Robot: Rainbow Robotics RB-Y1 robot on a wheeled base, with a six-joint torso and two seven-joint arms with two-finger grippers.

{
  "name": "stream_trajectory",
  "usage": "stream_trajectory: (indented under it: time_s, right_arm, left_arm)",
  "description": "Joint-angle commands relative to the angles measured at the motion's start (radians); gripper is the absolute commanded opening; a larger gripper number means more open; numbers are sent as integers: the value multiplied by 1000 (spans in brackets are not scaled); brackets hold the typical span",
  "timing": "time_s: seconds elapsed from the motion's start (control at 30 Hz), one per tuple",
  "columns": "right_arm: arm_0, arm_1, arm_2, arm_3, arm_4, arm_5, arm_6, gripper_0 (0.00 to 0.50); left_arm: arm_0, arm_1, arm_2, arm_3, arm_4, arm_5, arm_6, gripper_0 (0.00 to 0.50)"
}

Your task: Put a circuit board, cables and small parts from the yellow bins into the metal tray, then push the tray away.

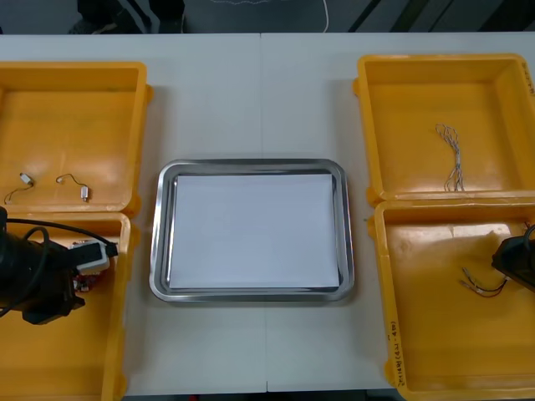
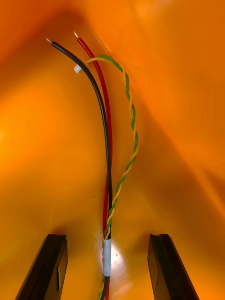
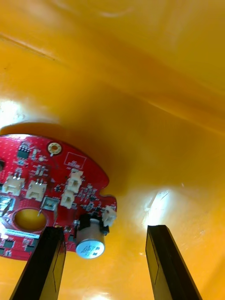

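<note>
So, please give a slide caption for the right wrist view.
Open right pincer straddling a cable bundle lying in a yellow bin.

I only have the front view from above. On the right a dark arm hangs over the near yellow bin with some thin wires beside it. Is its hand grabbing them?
Observer: Not yet. The right hand is open, its fingers standing either side of the cable bundle without touching it.
Visitor: What colours are those wires? They're just thin lines to me.
Observer: One black, one red, and a twisted green and yellow pair, bound by a white sleeve between the fingers.
Visitor: And the arm on the left?
Observer: The left hand is open, low over a round red circuit board; the board's edge, with a small silver cylinder, lies between the fingers, nearer one of them.
</note>
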Motion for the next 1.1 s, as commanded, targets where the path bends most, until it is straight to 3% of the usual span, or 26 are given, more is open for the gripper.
stream_trajectory:
  time_s: [0.03,0.07,0.1,0.2,0.4,0.5,0.6,0.63,0.7,0.77,0.8,1.1]
  right_arm:
    - [17,8,14,11,-10,-7,-41,308]
    - [18,8,14,13,-11,-4,-41,197]
    - [17,8,14,13,-11,-3,-41,126]
    - [17,7,14,13,-16,1,-41,9]
    - [15,2,14,11,-23,11,-38,0]
    - [12,-2,9,8,-31,24,-36,0]
    - [6,-7,-3,-6,-40,54,-30,0]
    - [1,-10,-14,-29,-48,89,-27,0]
    - [-3,-11,-29,-57,-62,132,-24,0]
    - [-11,-15,-57,-81,-97,183,-21,0]
    - [-14,-16,-60,-86,-106,194,-19,0]
    - [-38,-70,-75,-230,-171,347,-7,0]
  left_arm:
    - [31,-23,-14,-3,-16,-13,-96,500]
    - [31,-25,-14,-3,-18,-11,-96,500]
    - [32,-26,-14,-3,-19,-13,-96,500]
    - [35,-31,-14,-3,-24,-13,-96,500]
    - [38,-35,-19,-2,-31,-13,-96,488]
    - [40,-35,-20,-2,-34,-11,-96,435]
    - [40,-35,-20,-3,-34,-11,-96,342]
    - [40,-35,-20,-2,-33,-11,-96,235]
    - [40,-35,-19,-2,-33,-11,-96,120]
    - [40,-35,-17,-3,-33,-8,-96,31]
    - [40,-35,-16,-3,-33,-8,-96,11]
    - [40,-29,30,-6,-11,9,-96,0]
